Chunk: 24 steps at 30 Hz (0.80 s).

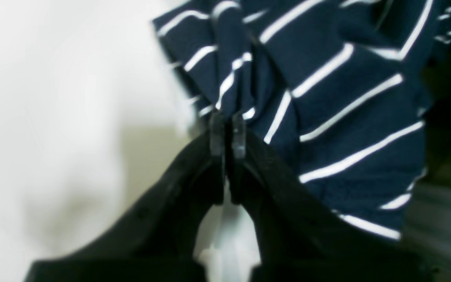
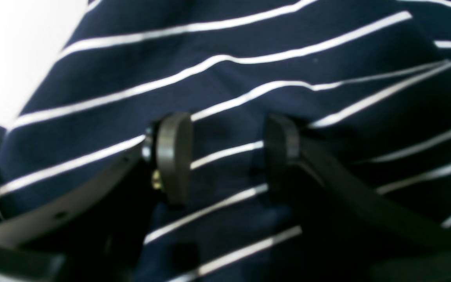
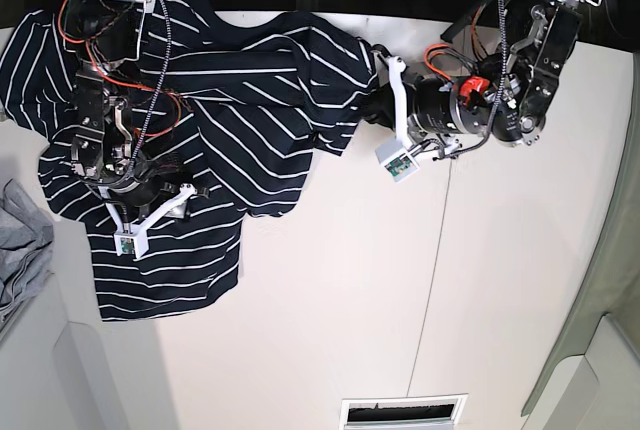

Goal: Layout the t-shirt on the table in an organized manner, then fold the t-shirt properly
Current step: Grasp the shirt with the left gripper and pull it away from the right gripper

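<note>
The t-shirt [image 3: 230, 140], dark navy with thin white stripes, lies rumpled across the back left of the white table [image 3: 330, 300]. My left gripper [image 1: 228, 127] is shut on a bunched fold at the t-shirt's [image 1: 327, 98] right edge; in the base view that grip is near the shirt's right side [image 3: 365, 110]. My right gripper [image 2: 227, 156] hovers right over the t-shirt [image 2: 225, 90] with its jaws apart, striped fabric showing between the two pads [image 2: 174, 156]. Its arm reaches over the shirt's left part in the base view.
A plain light-grey cloth [image 3: 20, 250] lies at the table's left edge. A thin dark seam [image 3: 435, 250] runs down the table. A rectangular slot [image 3: 400, 412] sits at the front edge. The table's right edge borders a grey-green strip [image 3: 590, 280].
</note>
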### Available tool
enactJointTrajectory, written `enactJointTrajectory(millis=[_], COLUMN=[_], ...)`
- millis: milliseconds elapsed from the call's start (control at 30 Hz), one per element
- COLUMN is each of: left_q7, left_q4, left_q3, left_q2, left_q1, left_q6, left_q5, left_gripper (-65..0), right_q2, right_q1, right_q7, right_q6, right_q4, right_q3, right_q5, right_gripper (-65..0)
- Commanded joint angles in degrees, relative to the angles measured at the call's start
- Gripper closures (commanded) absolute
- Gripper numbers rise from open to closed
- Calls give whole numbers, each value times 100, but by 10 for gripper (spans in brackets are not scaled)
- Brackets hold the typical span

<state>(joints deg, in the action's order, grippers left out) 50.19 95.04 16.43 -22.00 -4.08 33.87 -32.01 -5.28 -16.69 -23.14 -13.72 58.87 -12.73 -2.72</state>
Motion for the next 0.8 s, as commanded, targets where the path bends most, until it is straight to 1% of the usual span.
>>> enactJointTrajectory(millis=[0, 133, 200, 300, 367, 467, 567, 633, 700, 733, 767], left_q7=[-63, -153, -151, -140, -7, 302, 483, 549, 549, 535, 533], left_q4=[87, 94, 94, 94, 94, 94, 94, 94, 94, 94, 94], left_q3=[-66, -400, -664, -1073, -1281, -1368, -1366, -1366, -1368, -1373, -1394], left_q2=[-136, -487, -623, -791, -868, -866, -826, -802, -809, -822, -820], left_q1=[111, 138, 136, 136, 131, 116, 81, 83, 90, 92, 98], left_q6=[11, -131, -131, -131, -120, 236, 413, 496, 494, 494, 494], left_q5=[-74, -212, -356, -562, -896, -1416, -1869, -1921, -1917, -1917, -1917], left_gripper=[0, 0, 0, 0, 0, 0, 0, -3, -86, -117, -132], right_q2=[-175, -525, -686, -863, -916, -907, -890, -881, -883, -883, -881], right_q1=[-92, -72, -74, -74, -74, -74, -74, -76, -76, -76, -76], right_q7=[20, 20, 20, 20, 17, 17, 17, 17, 11, -2, -4], right_q6=[70, 68, 70, 70, 72, 44, 39, 35, -13, -57, -133], right_q4=[2, -33, -33, -33, -33, -33, -33, -31, -11, 22, 74], right_q3=[-22, -22, -22, -22, -24, -22, -22, -22, -24, -22, -22], right_q5=[37, 15, -35, -177, -225, -415, -669, -859, -1016, -1051, -1106], right_gripper=[-299, -299, -299, -299, -299, -299, -299, -299, -299, -299, -299])
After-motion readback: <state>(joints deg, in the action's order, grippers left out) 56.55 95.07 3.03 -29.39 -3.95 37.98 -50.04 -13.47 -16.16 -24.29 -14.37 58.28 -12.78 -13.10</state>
